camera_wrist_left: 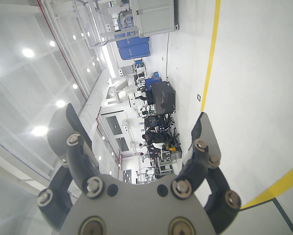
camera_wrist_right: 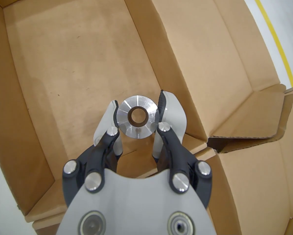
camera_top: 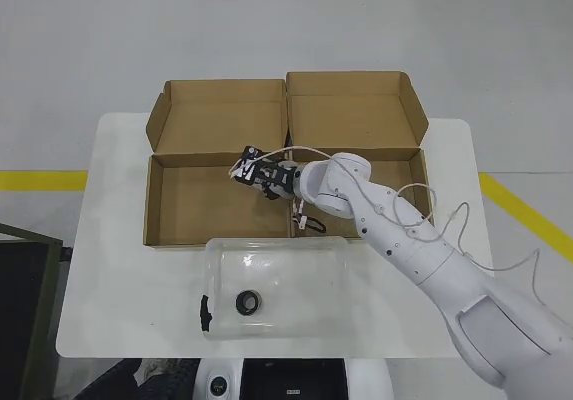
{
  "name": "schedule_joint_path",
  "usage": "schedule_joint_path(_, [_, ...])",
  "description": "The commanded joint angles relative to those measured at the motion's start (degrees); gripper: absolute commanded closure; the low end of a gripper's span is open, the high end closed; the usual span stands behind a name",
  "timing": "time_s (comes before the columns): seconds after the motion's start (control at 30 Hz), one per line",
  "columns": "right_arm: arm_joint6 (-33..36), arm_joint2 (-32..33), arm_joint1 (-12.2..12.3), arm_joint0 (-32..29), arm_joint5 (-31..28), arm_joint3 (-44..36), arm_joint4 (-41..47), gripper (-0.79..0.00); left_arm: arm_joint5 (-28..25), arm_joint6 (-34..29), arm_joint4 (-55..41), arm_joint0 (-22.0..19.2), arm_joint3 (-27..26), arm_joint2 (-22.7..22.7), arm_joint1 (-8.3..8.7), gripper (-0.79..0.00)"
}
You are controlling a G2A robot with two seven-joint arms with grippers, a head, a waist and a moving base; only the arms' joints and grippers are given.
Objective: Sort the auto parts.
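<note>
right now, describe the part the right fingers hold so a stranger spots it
On the white table, find the left of two open brown cardboard boxes. Over it the right arm's fingers clamp a shiny silver metal disc with a centre hole; the other parts, in the clear plastic bin, are black.

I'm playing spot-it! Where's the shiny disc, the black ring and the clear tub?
shiny disc [camera_wrist_right: 150, 110], right wrist view, on its metal face beside the hole.
black ring [camera_top: 242, 302], top view, on its dark band.
clear tub [camera_top: 311, 295], top view, on its bare floor.
</note>
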Motion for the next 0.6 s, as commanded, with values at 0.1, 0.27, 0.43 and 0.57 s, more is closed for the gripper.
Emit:
schedule_joint_path(0.1, [-0.47, -0.65, -1.12, 0.70, 0.34, 2.50, -0.55, -0.092, 0.00, 0.00, 0.00, 0.00, 0.00, 0.00, 0.00, -0.785])
schedule_joint_path(0.27, [-0.80, -0.97, -2.06, 1.15, 0.37, 4.18, -1.07, -0.117, 0.00, 0.00, 0.00, 0.00, 0.00, 0.00, 0.00, -0.785])
schedule_joint_path(0.43, [-0.75, -1.08, -2.84, 1.53, 0.26, 5.53, -1.68, -0.215, 0.00, 0.00, 0.00, 0.00, 0.00, 0.00, 0.00, -0.785])
schedule_joint_path(0.57, [-0.80, -0.93, -3.34, 1.73, 0.04, 6.33, -1.96, -0.265, 0.00, 0.00, 0.00, 0.00, 0.00, 0.00, 0.00, -0.785])
